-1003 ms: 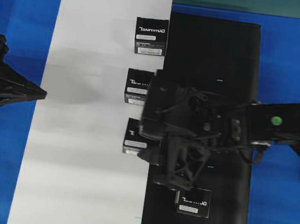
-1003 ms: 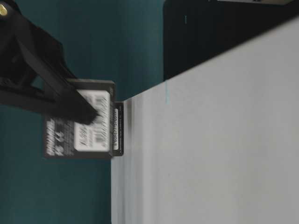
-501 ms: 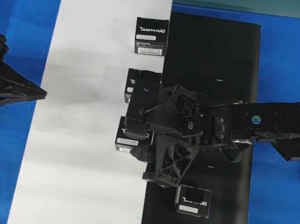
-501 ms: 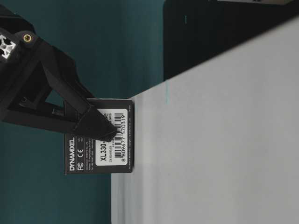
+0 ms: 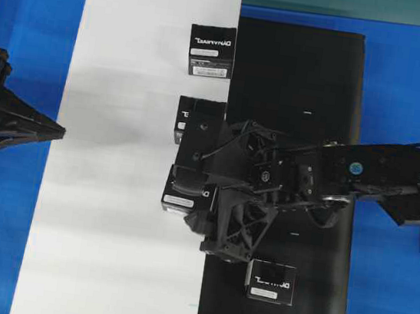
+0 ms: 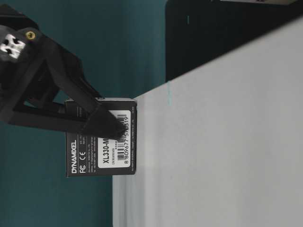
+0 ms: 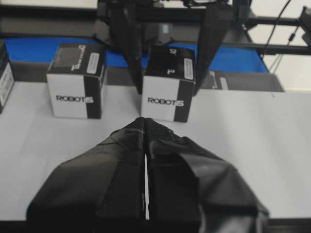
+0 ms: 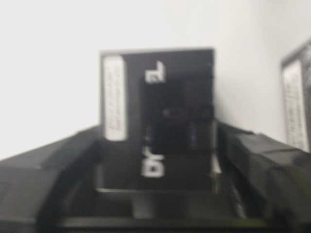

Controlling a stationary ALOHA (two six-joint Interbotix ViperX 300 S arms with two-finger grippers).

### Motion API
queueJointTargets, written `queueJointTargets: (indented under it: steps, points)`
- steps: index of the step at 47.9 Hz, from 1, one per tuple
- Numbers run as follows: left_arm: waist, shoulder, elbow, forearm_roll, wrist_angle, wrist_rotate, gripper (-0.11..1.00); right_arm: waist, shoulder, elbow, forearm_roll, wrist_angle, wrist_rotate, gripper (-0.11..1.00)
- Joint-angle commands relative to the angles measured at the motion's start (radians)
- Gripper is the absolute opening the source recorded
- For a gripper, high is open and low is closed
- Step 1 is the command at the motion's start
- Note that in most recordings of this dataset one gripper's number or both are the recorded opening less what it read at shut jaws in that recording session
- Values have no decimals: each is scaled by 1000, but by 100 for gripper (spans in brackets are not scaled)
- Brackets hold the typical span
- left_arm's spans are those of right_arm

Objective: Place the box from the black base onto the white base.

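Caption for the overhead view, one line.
Right gripper over the third box on the white base, jaws spread; one box remains on the black base.

A robotics lab bench, staged for a test; a blue tabletop carries 2 flat sheets laid side by side, a white base and a black base; 2 black robot arms reach in from opposite sides of the overhead view, each with a camera at the wrist; 4 identical small boxes printed with a servo maker's logo sit on the sheets, such as the box at the top; black metal framing stands behind; no household furnishings show.
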Motion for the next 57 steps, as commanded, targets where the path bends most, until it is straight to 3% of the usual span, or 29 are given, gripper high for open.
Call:
queueJointTargets:
  steps: [1, 4, 19, 40, 57]
  points:
    - [-2, 5, -21, 2, -6, 2, -2, 3, 8, 0, -6, -21, -2, 95]
    - [-2, 5, -21, 3, -6, 2, -2, 6, 3, 6, -20, -35, -2, 100]
    - [-2, 5, -21, 2, 9, 2, -2, -2, -26, 9, -40, -37, -6, 100]
    - [-2, -5, -23, 2, 23, 0, -2, 52, -216, 28, -54, -20, -3, 100]
    - [-17, -6, -23, 2, 25, 0, -2, 61, -437, 216, -52, -98, 14, 100]
